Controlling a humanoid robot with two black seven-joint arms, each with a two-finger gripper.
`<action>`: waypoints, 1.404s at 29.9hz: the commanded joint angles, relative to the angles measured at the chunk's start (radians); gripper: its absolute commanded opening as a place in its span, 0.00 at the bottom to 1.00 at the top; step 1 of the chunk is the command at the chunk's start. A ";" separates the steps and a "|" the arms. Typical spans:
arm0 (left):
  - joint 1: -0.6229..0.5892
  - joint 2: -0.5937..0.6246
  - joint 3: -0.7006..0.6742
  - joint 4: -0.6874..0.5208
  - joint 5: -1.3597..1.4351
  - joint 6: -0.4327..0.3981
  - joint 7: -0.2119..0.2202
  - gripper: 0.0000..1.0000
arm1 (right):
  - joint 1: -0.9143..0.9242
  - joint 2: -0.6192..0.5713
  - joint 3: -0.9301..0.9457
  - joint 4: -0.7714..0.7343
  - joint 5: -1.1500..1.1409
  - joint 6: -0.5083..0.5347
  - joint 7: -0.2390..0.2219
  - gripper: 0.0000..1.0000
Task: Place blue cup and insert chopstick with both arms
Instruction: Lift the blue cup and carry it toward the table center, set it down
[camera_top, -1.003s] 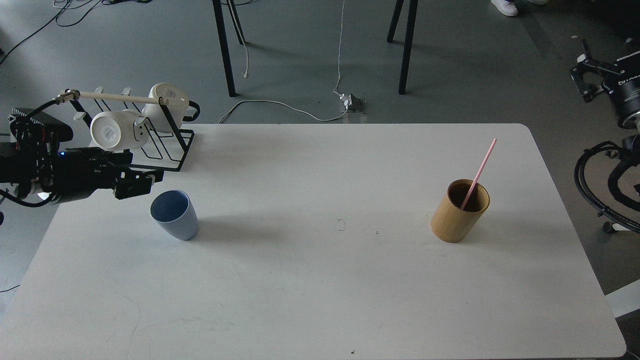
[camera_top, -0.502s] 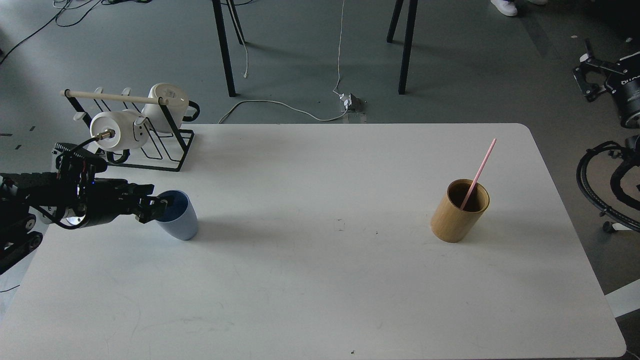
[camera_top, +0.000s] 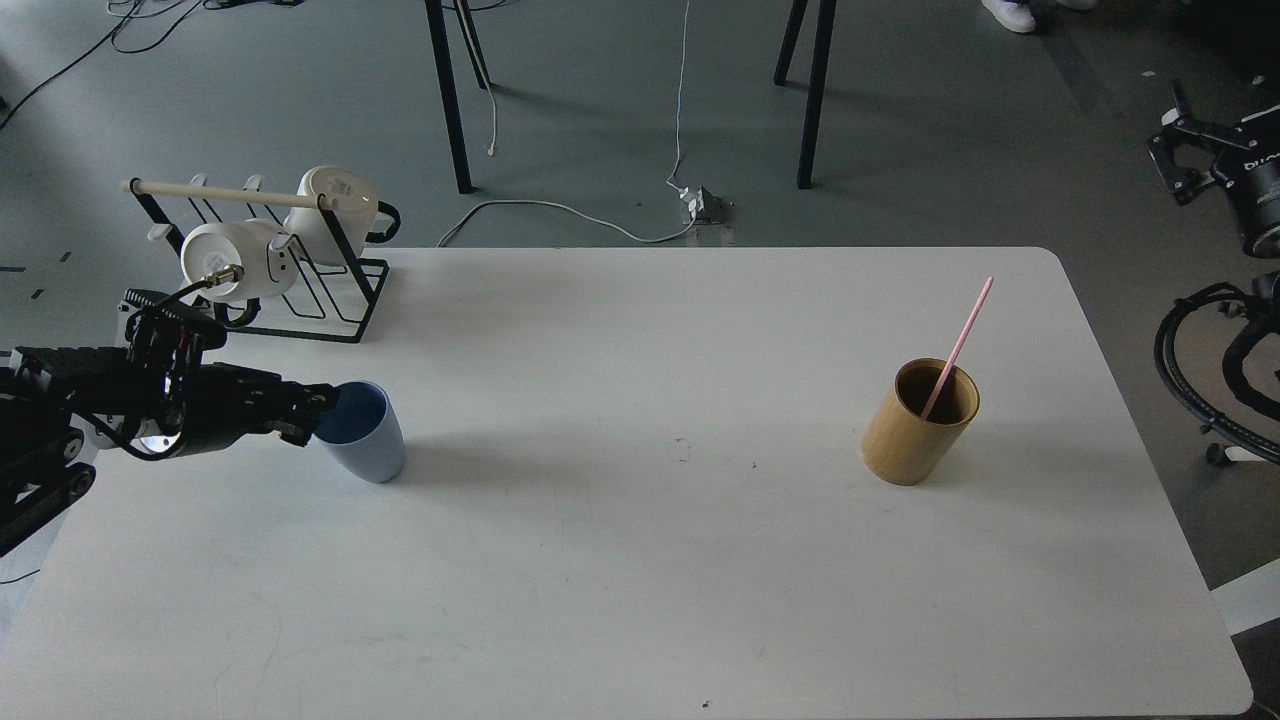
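The pale blue cup (camera_top: 368, 440) stands on the white table (camera_top: 640, 560) at the left, upright. My left gripper (camera_top: 322, 408) reaches in from the left, and its dark fingers pinch the cup's left rim. The pink chopstick (camera_top: 960, 340) leans up and to the right out of the tan bamboo cylinder (camera_top: 915, 425) at the right of the table. My right gripper (camera_top: 1185, 160) hangs off the table at the far right edge of the view. It is dark and small, so its fingers cannot be told apart.
A black wire rack (camera_top: 330, 280) with a pale wooden rod and two white mugs (camera_top: 225, 265) stands at the table's back left corner, just behind my left arm. Black cable loops (camera_top: 1200, 370) hang past the table's right edge.
My left gripper dropped from beside the rack to the cup's left rim and closed there. The cup then shifted slightly right with it. The chopstick and bamboo cylinder have not moved.
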 joint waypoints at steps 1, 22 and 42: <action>-0.065 0.006 -0.001 -0.031 0.000 -0.023 -0.003 0.01 | 0.001 -0.008 0.000 0.000 0.000 0.000 0.000 0.99; -0.521 -0.419 0.167 -0.255 0.003 -0.227 0.112 0.00 | 0.087 -0.066 -0.012 0.002 -0.003 0.000 -0.009 0.99; -0.461 -0.645 0.347 -0.019 0.050 -0.227 0.120 0.04 | 0.077 -0.066 -0.003 0.003 -0.001 0.000 -0.006 0.99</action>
